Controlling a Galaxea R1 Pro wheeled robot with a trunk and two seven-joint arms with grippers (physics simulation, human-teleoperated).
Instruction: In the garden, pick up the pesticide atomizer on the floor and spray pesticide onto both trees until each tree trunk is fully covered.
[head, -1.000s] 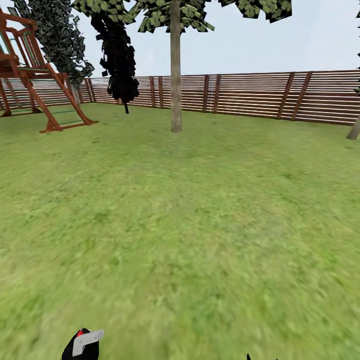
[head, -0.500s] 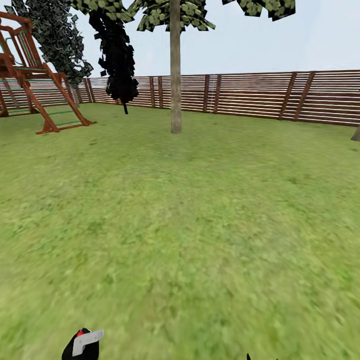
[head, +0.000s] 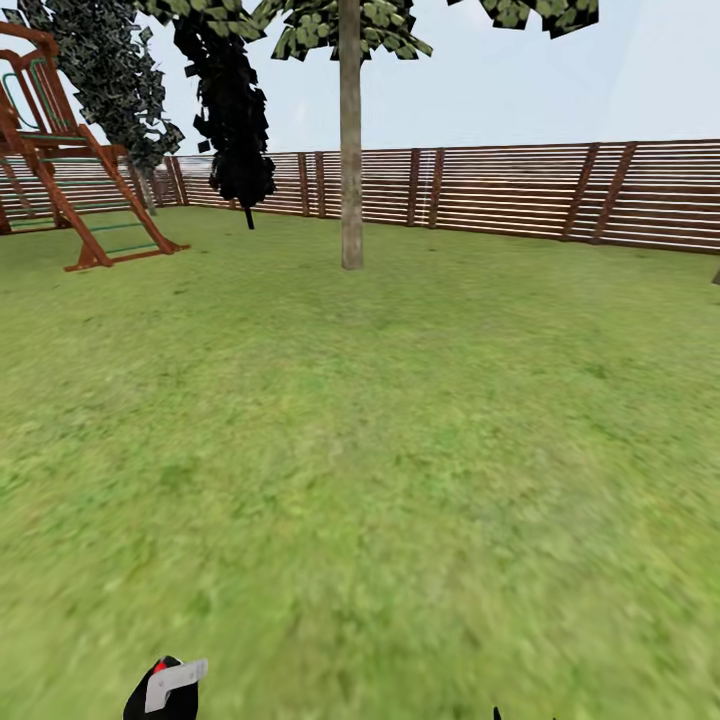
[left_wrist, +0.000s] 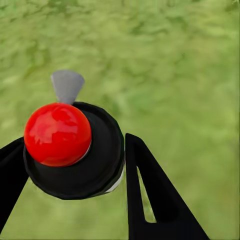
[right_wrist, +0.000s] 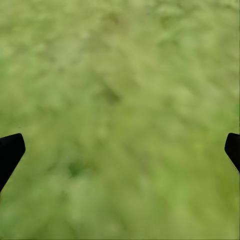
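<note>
Whole picture slid a bit since a second ago: camera moved, tree trunk (head: 351, 150) looks slightly nearer, still far across grass (head: 400, 420). Left pincer (left_wrist: 75, 165) holds spray bottle (left_wrist: 75, 150) tight. Right pincer (right_wrist: 120, 150) wide, empty. Next, likely: keep rolling closer, then spray.

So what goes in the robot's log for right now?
left hand: shut on atomizer | right hand: open | tree trunk: ahead across lawn

Open lawn (head: 400, 450) ahead, tree trunk (head: 351, 150) mid-distance, play frame (head: 70, 160) left, fence (head: 520, 190) behind
</note>
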